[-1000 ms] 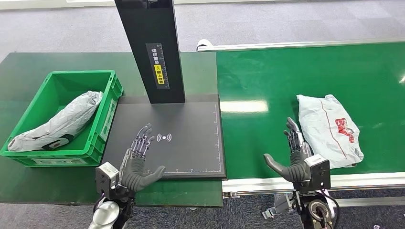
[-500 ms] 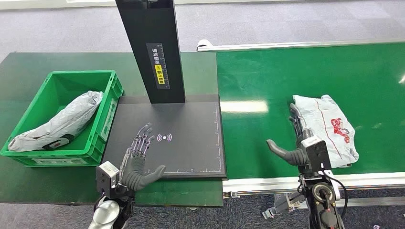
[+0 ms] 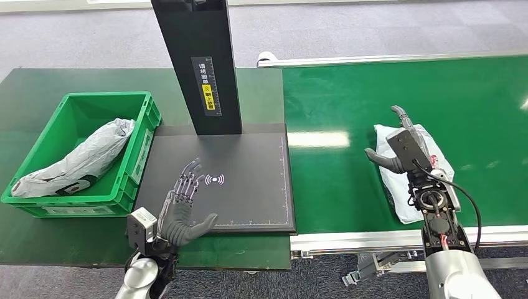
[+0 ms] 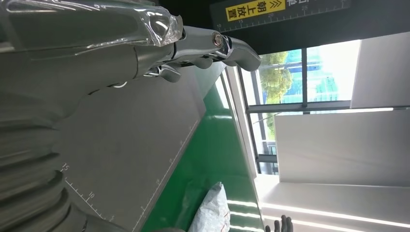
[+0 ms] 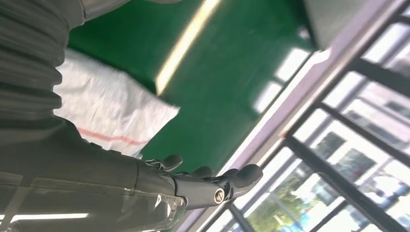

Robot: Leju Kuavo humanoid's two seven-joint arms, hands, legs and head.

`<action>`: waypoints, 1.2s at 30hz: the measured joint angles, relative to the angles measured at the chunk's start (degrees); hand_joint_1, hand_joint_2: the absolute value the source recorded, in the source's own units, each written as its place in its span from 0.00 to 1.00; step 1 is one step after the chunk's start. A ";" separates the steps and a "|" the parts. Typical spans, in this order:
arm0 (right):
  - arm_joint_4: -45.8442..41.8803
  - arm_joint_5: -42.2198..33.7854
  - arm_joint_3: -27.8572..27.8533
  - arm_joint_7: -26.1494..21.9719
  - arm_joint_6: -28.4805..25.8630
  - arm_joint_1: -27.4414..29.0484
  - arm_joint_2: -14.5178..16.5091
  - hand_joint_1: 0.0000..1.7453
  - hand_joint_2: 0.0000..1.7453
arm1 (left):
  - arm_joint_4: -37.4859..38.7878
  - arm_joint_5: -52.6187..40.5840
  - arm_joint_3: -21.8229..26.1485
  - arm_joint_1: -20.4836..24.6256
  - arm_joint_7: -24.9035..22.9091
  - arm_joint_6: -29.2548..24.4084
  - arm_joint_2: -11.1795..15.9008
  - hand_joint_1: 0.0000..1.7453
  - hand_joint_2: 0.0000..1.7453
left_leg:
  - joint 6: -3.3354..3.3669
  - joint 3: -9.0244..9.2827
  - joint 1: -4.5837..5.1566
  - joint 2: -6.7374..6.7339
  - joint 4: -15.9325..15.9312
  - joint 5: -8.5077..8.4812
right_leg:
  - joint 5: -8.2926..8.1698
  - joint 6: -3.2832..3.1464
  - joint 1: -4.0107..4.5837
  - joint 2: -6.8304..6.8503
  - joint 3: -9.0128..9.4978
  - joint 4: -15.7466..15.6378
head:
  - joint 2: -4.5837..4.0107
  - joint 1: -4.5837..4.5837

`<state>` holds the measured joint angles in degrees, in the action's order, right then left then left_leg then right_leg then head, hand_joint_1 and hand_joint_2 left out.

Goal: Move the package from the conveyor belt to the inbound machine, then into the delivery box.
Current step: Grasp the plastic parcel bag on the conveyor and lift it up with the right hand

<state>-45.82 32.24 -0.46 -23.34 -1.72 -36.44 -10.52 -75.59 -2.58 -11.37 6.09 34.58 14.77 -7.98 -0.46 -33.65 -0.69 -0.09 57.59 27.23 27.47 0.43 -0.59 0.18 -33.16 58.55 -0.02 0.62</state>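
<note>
At the far left of the dark green bench sits the green delivery box [image 3: 37, 163], already carrying one grey poly bag [image 3: 75, 159] lying along its floor. Just right of it is the inbound machine [image 3: 249, 187], a black scanning pad with its black post [image 3: 196, 62] rising from the back edge. My left hand [image 3: 180, 208] hovers over the pad's near-left corner, fingers spread and holding nothing, much as it was a second ago. The change is all on the right, over the green conveyor belt [image 3: 336, 106]. The white package with red print [image 3: 398, 187] has ridden the belt leftward and now lies near the belt's front edge, closer to the inbound machine than before. My right hand [image 3: 401, 146] has come up from the belt's near edge and swung forward, so it is now above the package's far end, thumb stuck out to the left and fingers extended, gripping nothing yet. I judge this as the reach closing: the hand is lined up over the bag but must still drop and close. The bag looks soft and slack, so I expect it to sag when lifted, and a grasp on loose film alone could slip.
</note>
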 joint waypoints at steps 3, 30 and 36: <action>5.04 3.31 1.84 1.45 -2.39 -3.08 -0.78 0.00 1.00 | 0.12 0.06 -0.01 -0.17 0.14 -0.11 0.00 0.00 1.00 | 0.00 -0.01 0.00 0.01 0.00 0.00 | 0.00 0.00 0.00 0.00 0.00 0.01 | 0.00 -0.01; 19.62 18.28 14.96 19.92 5.82 -11.31 -1.50 0.00 1.00 | -2.35 0.09 0.50 -3.28 0.20 -0.72 1.26 0.00 1.00 | 0.00 -0.02 -0.01 0.03 -0.01 0.00 | 0.01 0.00 0.01 0.01 -0.03 0.01 | -0.01 -0.01; 21.95 21.43 18.25 26.36 8.58 -12.58 -1.60 0.00 1.00 | -1.92 0.09 0.57 -2.87 0.18 -0.94 1.27 0.00 1.00 | 0.00 -0.02 -0.01 0.03 0.00 0.00 | 0.01 0.00 0.01 0.00 -0.03 0.00 | 0.00 -0.01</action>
<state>-23.87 53.66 17.79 3.01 6.86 -49.02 -12.12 -77.51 -2.49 -10.80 3.22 34.76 13.82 -6.71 -0.47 -33.67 -0.70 -0.07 57.58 27.23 27.47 0.43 -0.58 0.18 -33.19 58.56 -0.01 0.62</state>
